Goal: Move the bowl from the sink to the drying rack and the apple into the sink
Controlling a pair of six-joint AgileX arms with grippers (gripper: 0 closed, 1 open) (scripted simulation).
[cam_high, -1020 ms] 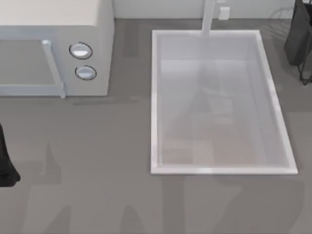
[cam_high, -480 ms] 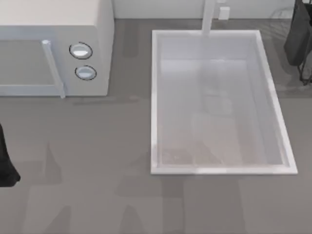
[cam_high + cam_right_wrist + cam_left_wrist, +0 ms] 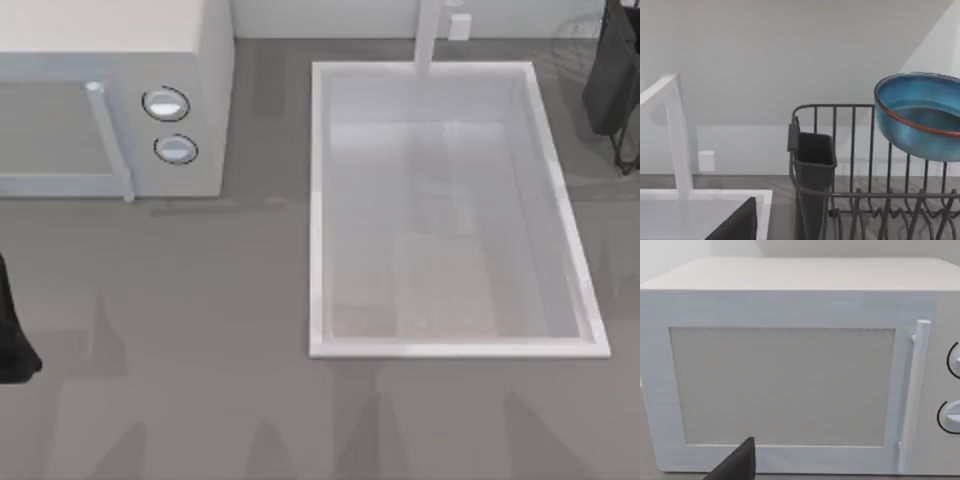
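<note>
The round glossy blue bowl with its thin red-orange rim (image 3: 920, 117) sits raised above the dark wire drying rack (image 3: 865, 200), level with the rack's top rail, in the right wrist view. Nothing shows beneath it, so it is probably carried there for setting down. The rack has upright bars and a dark cutlery cup (image 3: 812, 172) at its near corner, beside the large white rectangular sink (image 3: 455, 345), whose basin lies bare in the top view. The right hand (image 3: 615, 85) hangs in front of the rack, facing it; whether its fingers grip the bowl I cannot tell. The left hand (image 3: 737, 465) waits at the bench's left edge, facing the white microwave (image 3: 790, 375), its opening unclear.
</note>
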